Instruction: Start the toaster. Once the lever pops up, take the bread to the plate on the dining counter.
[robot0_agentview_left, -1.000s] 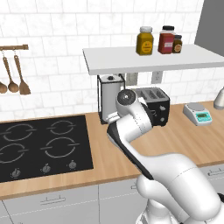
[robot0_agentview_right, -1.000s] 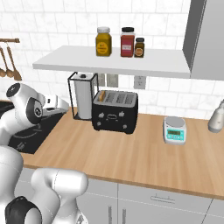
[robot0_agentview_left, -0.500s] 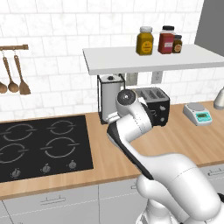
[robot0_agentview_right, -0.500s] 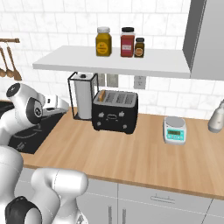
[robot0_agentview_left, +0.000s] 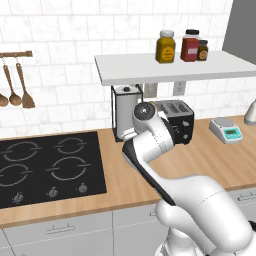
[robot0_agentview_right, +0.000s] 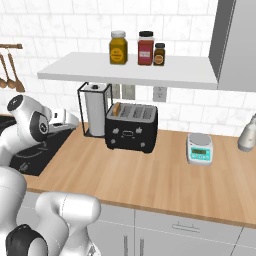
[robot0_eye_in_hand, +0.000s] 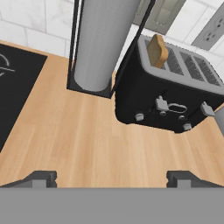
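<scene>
The gripper (robot0_eye_in_hand: 111, 177) hangs over bare counter (robot0_eye_in_hand: 78, 140) with its two fingertips (robot0_eye_in_hand: 41, 178) spread wide, holding nothing. In the right base view the hand (robot0_agentview_right: 62, 119) sits left of the paper-towel roll (robot0_agentview_right: 95, 109), above the counter's edge by the stove (robot0_agentview_right: 30, 155).

Ahead of the fingers stands the toaster (robot0_eye_in_hand: 170, 94), one black box with four top slots, its long side running parallel to the wall and its control face turned toward the room. One slice of bread (robot0_eye_in_hand: 156, 50) stands upright in the slot nearest the roll, its top sticking up above the rim, its flat faces set across the toaster's length. In the right base view the bread (robot0_agentview_right: 116, 108) shows at the toaster's (robot0_agentview_right: 131, 127) left end.

The roll's holder stands just beside the toaster. One white scale (robot0_agentview_right: 199, 148) lies well to the toaster's right. Three jars (robot0_agentview_right: 139, 48) stand on the shelf (robot0_agentview_right: 130, 72) above. Wooden spoons (robot0_agentview_left: 15, 90) hang on the wall.
</scene>
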